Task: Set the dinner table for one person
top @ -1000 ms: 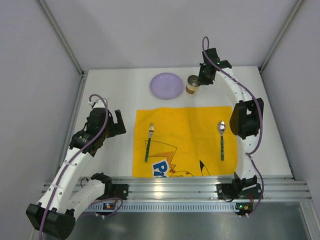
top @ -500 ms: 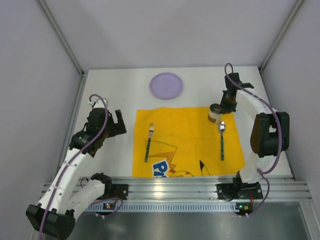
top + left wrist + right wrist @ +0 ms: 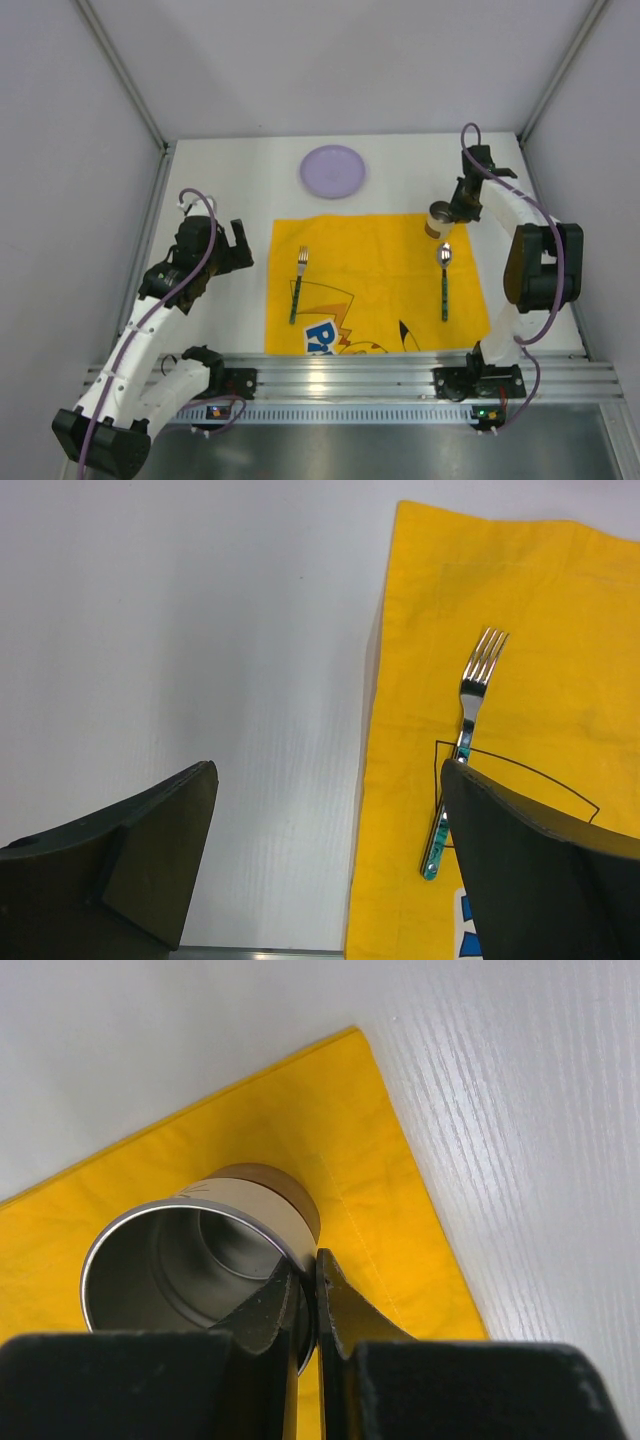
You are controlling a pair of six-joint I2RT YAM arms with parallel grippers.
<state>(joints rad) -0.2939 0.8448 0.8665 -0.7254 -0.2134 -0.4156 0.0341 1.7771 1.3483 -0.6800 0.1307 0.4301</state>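
Pinched nearly shut, the right gripper point(image 3: 308, 1272) grips the rim of a cup point(image 3: 190, 1260), one finger inside the metal wall and the other outside it, above the cup's tan outer band. The cup is upright over the far right corner of the yellow printed placemat point(image 3: 300, 1120); whether its base rests on the cloth or hangs just above it I cannot tell. Just on the near side of the cup a spoon point(image 3: 445, 280) lies on the placemat, bowl toward the far side and handle toward the arms. Near the placemat's left edge lies a fork point(image 3: 462, 730), tines pointing the same way. Beyond the far edge of the cloth, apart from it, a lilac plate point(image 3: 333, 171) sits on bare tabletop. The left gripper point(image 3: 328, 770) hovers with its jaws spread wide, holding nothing, over the white surface just left of the placemat. The dinner table point(image 3: 230, 180) lies under everything, matte white, showing bare to the left, the right and the far side of the cloth.
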